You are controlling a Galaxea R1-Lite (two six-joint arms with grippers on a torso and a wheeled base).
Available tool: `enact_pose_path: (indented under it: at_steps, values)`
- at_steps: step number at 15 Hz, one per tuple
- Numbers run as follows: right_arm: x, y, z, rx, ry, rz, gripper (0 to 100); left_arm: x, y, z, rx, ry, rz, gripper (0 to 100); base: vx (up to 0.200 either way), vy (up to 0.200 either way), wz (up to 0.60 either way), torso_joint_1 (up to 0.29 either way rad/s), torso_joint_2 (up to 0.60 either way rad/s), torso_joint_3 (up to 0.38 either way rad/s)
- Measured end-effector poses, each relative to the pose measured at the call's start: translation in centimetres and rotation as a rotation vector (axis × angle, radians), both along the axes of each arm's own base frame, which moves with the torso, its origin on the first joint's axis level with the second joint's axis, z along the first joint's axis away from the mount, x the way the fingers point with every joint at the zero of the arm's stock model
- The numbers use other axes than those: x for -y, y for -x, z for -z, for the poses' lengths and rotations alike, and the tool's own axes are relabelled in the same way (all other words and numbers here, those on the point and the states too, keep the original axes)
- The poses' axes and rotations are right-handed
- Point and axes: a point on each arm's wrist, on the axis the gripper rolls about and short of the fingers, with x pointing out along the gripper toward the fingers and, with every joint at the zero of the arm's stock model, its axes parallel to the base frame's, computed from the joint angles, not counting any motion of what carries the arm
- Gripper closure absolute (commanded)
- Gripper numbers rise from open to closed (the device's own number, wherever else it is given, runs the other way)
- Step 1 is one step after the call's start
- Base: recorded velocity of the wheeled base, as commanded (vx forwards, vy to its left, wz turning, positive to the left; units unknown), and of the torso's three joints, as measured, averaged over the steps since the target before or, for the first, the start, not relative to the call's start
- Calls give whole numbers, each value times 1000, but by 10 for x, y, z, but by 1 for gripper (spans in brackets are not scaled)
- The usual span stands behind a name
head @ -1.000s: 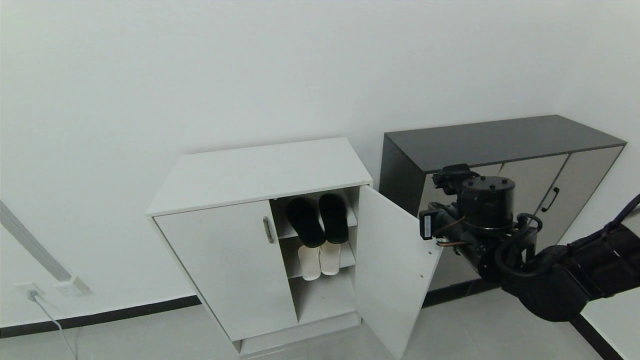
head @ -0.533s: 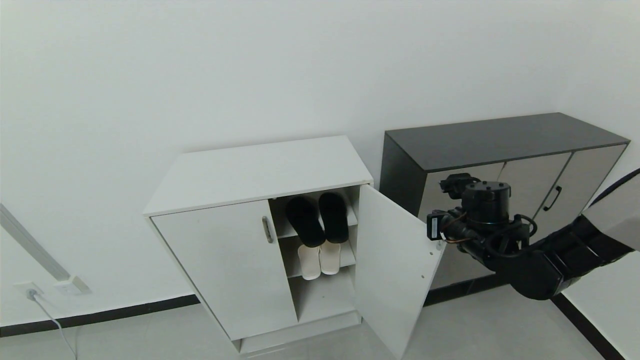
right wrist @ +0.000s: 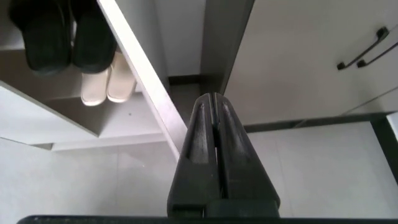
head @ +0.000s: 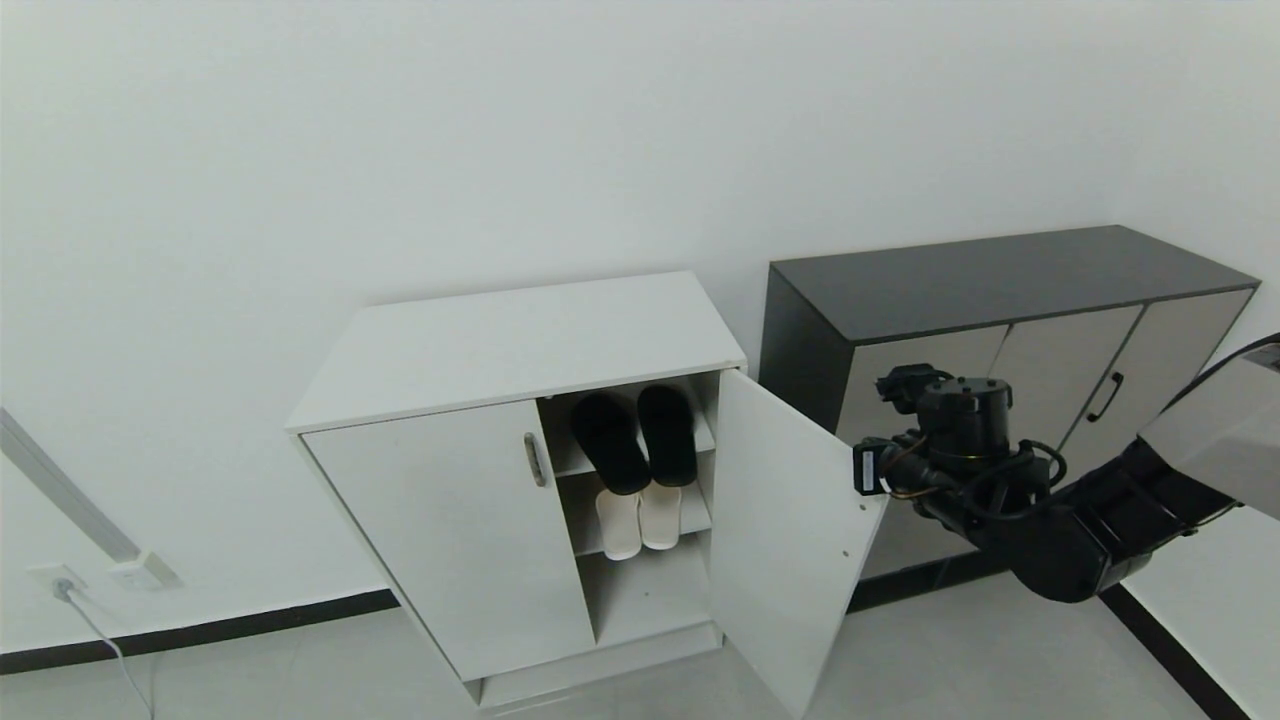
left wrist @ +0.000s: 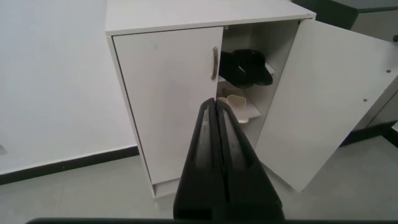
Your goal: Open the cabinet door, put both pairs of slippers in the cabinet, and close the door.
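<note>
Right tool (right wrist: 214,99) together, just beside edge of open cabinet door (head: 790,540). Left tool (left wrist: 216,102) together; black slippers (head: 635,435) over white slippers (head: 638,520), shelved ahead of it.

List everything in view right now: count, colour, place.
White cabinet: 1, white, against the wall.
Left door: 1, white, shut.
Right door: 1, white, swung open.
Black slippers: 1 pair, black, top shelf inside.
White slippers: 1 pair, white, on the shelf below the black pair.
Dark cabinet: 1, black top with grey doors, right of the white one.
Wall socket: 1, white, low on the wall at left, cable plugged in.
Left hand: 1, black, shut, facing the cabinet front.
Right hand: 1, black, shut, by the open door's outer edge.
</note>
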Motion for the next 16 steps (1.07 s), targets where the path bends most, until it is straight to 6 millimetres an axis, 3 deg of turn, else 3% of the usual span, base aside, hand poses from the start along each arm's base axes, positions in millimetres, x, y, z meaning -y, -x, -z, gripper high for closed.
enact_pose_path:
  at_steps: [8,16]
  values:
    - [-13,14,6,-31,15,-48,100,0,0,0,0,3,0,100,0,0,0,0,0,0]
    - [-68,75,-4,-46,-19,-249,100,0,0,0,0,3,0,100,0,0,0,0,0,0]
